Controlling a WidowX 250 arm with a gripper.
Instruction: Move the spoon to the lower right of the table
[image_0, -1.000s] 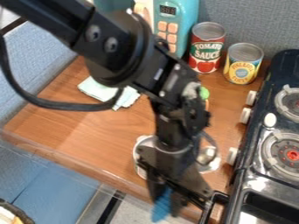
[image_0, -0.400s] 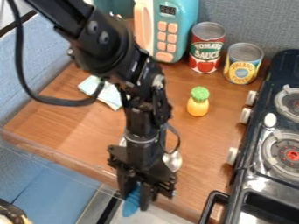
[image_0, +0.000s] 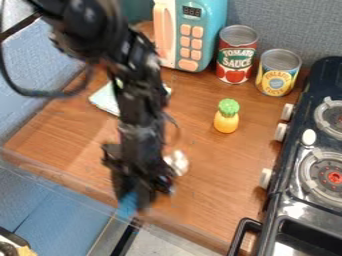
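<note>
The gripper (image_0: 137, 196) hangs over the front edge of the table, left of centre, with its fingers pointing down and blurred. It is shut on a blue thing, seemingly the spoon (image_0: 127, 205), whose blue part sticks out below the fingertips. The middle of the spoon is hidden by the gripper. A shiny silver piece (image_0: 177, 162) shows beside the gripper's right side; it is the spoon's head. The wooden table (image_0: 214, 200) lies beneath the arm.
A toy pineapple (image_0: 226, 117) stands right of the arm. Behind are a teal microwave (image_0: 200, 35), a red can (image_0: 236, 55) and a yellow can (image_0: 277, 74). A pale cloth (image_0: 105, 98) lies behind the arm, and a black stove (image_0: 294, 200) borders the right.
The gripper has moved left, then also up in the view, carrying the blue thing. The silver piece has shifted with it. The toy pineapple has come into full view.
</note>
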